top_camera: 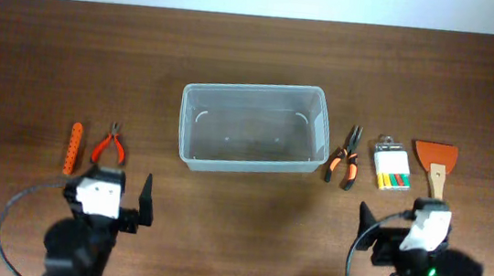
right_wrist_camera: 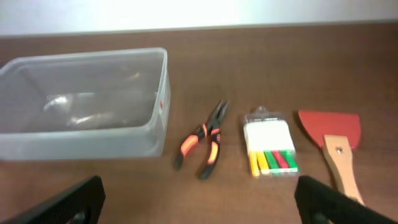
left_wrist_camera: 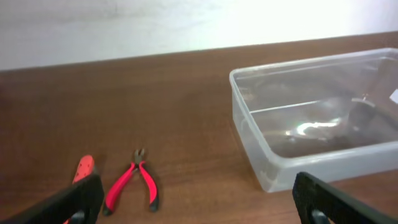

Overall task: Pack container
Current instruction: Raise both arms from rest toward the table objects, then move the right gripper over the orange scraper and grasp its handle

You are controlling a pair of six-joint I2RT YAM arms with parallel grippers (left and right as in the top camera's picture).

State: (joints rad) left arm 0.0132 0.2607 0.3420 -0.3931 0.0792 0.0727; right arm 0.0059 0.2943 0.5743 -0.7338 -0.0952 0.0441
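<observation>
Clear plastic container [top_camera: 254, 88], orange pliers [top_camera: 344, 159] just beside; left hand [left_wrist_camera: 196, 193], right hand [right_wrist_camera: 199, 190] spread.

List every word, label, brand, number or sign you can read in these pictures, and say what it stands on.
None can be read.
Container: a small red mark near one corner, too small to read.
White pack of coloured sticks: no legible print.
Orange-handled pliers, scraper: no markings visible.
</observation>
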